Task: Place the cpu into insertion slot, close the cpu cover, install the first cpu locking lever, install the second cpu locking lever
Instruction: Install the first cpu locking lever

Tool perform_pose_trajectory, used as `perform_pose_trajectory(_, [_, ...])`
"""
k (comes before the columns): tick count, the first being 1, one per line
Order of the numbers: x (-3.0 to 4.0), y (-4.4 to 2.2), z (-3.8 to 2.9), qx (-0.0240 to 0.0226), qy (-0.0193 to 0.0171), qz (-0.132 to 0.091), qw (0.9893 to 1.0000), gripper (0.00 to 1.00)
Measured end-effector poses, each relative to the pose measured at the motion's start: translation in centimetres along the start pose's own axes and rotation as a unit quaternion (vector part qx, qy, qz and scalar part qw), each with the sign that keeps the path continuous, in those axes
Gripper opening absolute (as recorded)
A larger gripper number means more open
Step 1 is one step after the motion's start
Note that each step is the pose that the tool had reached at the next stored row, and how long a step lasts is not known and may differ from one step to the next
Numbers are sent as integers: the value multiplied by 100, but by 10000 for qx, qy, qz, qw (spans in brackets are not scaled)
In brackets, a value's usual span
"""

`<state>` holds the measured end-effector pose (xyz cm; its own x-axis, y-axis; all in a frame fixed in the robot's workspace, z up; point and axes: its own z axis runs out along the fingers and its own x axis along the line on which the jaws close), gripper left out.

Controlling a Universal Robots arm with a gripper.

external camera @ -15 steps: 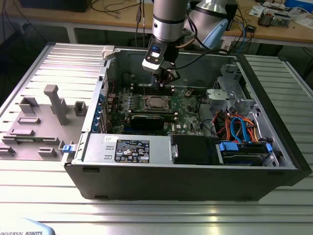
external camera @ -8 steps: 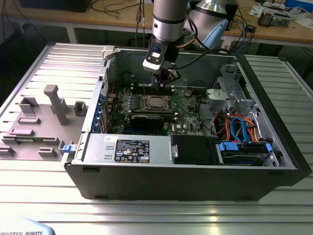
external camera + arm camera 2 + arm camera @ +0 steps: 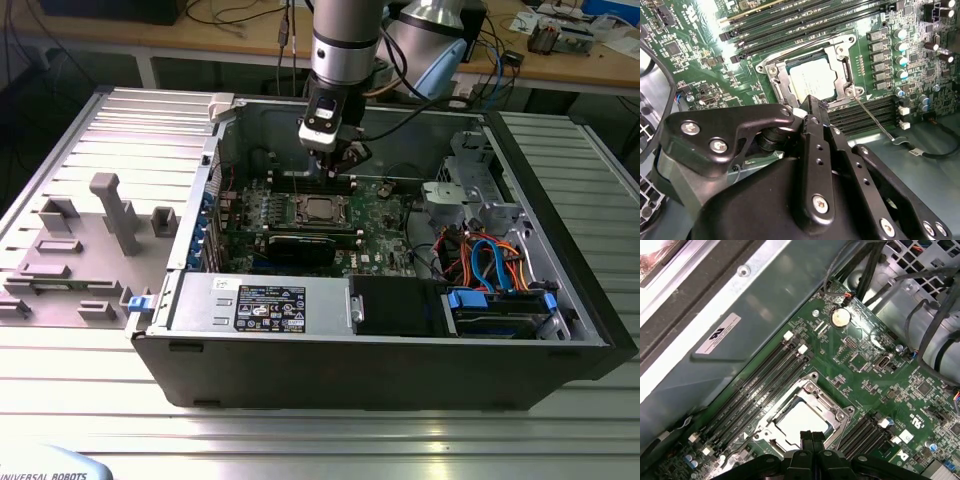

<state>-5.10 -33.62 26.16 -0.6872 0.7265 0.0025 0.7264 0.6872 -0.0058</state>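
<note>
Gripper (image 3: 812, 436), fingers pinched together, empty, is hovering near cpu cover (image 3: 782, 86); thin springy locking lever (image 3: 872, 116) prob. handling best at free end.

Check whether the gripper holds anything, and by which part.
Nothing: the black gripper is shut empty above the silver-grey square cpu, seated under its silver metal cover frame.

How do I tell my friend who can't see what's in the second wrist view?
A silver cpu sits on a green circuit board, with the metal cpu cover flat around it. The black gripper, fingers shut, hovers close to it.
</note>
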Motion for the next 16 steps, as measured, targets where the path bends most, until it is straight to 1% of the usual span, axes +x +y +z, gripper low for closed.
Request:
perform_pose_trajectory(3, [0,-1,-17,0,0,-23,10000,11])
perform_pose_trajectory(16, [0,-1,-18,0,-1,-68,10000,11])
